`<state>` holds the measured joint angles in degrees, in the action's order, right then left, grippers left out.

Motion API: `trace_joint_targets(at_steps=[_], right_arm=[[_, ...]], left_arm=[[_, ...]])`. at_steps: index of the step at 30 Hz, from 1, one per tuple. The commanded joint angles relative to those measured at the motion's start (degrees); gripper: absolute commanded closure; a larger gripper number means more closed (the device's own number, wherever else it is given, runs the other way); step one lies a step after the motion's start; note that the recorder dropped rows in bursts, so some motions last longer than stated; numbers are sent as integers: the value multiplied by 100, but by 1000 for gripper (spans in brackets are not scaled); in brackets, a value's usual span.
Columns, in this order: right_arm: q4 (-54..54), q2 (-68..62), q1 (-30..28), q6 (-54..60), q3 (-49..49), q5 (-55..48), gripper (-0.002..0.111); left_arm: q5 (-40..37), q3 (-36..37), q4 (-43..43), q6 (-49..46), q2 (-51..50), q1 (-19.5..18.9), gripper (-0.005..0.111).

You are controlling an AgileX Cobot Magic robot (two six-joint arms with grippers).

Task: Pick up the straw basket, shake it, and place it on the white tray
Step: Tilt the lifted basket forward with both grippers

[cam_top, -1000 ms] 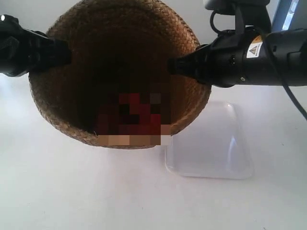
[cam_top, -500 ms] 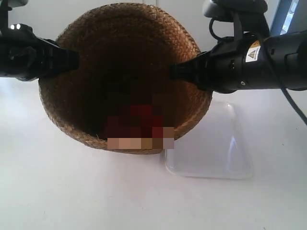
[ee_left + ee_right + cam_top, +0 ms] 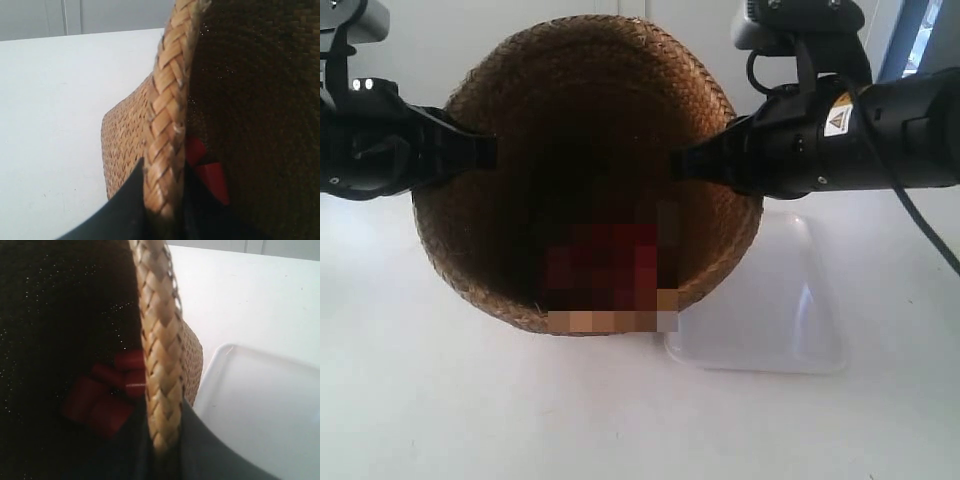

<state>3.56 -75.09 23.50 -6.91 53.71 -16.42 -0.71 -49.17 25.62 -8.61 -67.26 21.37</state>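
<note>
Over the tabletop [image 3: 440, 420], left end effector [image 3: 162, 202] and right end effector [image 3: 165, 442] clamp opposite rims of the straw basket [image 3: 590, 110] (balanced for shaking); white tray [image 3: 790, 330] just beside

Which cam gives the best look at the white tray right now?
Exterior view: the white tray shows nearly whole, with only the side behind the straw basket hidden. The right wrist view has the white tray cropped, showing one rounded corner and part of its surface. The left wrist view shows none of it.
</note>
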Motion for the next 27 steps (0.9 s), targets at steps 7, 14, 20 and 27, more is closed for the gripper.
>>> trace_joint_targets(at_steps=[7,14,20,27], right_arm=[[-78,-374,4,168,14,113,108],[-65,-390,4,103,14,20,108],[-65,-413,4,103,-83,0,108],[-65,-476,4,103,-116,-4,108]], left_arm=[[274,-23,-12,-191,88,49,107],[351,-23,-28,-192,21,49,107],[129,-13,-17,-192,-83,49,107],[-30,-13,-59,-336,-72,-285,107]])
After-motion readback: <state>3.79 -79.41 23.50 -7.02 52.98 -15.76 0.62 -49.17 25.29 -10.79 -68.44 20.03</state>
